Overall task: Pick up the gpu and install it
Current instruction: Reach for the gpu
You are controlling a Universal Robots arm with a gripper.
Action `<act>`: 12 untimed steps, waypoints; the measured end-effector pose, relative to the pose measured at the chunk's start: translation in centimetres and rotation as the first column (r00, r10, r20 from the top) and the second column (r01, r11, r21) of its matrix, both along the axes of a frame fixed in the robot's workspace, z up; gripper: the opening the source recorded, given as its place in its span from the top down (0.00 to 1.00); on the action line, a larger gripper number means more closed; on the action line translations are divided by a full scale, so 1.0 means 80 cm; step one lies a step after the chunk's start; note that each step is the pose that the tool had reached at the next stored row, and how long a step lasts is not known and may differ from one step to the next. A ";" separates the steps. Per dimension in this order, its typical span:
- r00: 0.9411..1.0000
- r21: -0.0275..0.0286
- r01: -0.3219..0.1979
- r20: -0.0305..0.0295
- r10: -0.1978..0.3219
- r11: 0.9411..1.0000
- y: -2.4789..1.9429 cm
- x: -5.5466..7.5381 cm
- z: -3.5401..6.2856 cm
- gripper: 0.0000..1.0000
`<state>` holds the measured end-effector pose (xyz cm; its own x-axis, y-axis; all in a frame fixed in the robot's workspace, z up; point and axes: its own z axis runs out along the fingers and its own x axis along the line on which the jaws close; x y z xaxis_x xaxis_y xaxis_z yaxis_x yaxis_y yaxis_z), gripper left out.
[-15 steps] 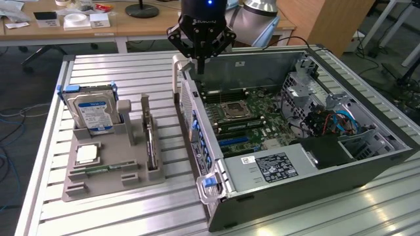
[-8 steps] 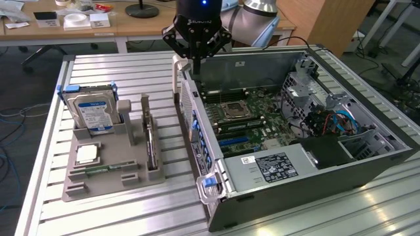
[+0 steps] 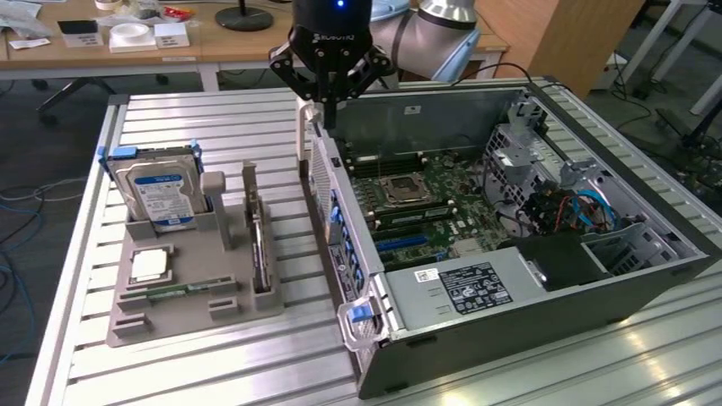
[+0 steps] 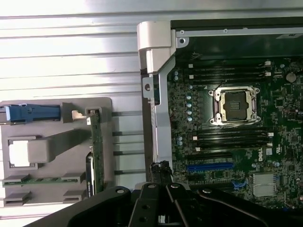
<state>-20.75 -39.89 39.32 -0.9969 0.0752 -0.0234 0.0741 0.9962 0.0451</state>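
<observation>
"Gpu (image 3: pixel 259 245): where do you see it from outside?"

"Standing on its edge in a slot of the grey holder (image 3: pixel 169 317), on the surface (image 3: pixel 203 118), beside the hard drive (image 3: pixel 164 190). It is not lifted. I hang over the rear wall of the open case (image 3: pixel 508 330), so the card lies well off towards the exterior view's left of me and lower down."

"And your jaws?"

"Pressed fully together with nothing between them. My fingertips (image 3: pixel 325 106) point down at the rim of that wall."

"Which way does the card run?"

"Its long axis runs from the far side of the surface towards the near side, roughly parallel to the case wall under me."

"Does the wrist view agree?"

"Yes. There the gpu (image 4: pixel 96 142) is a thin green strip, darker at one end, seen edge-on in the holder (image 4: pixel 57 106). It lies alongside the silver case wall (image 4: pixel 158 94), with bare slatted surface between them. My closed fingertips (image 4: pixel 161 169) sit at that wall, the motherboard (image 4: pixel 227 156) on one side of it and the card on the other. I judge that the sideways offset across the wall is what matters."
</observation>
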 end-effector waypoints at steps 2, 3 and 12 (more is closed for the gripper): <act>1.000 0.000 0.000 0.000 0.000 1.000 0.0000 -0.003 0.000 0.89; 1.000 0.000 0.000 0.000 0.000 1.000 0.0000 -0.004 0.000 0.89; 1.000 0.000 0.000 0.000 0.000 1.000 0.0000 -0.014 0.000 0.89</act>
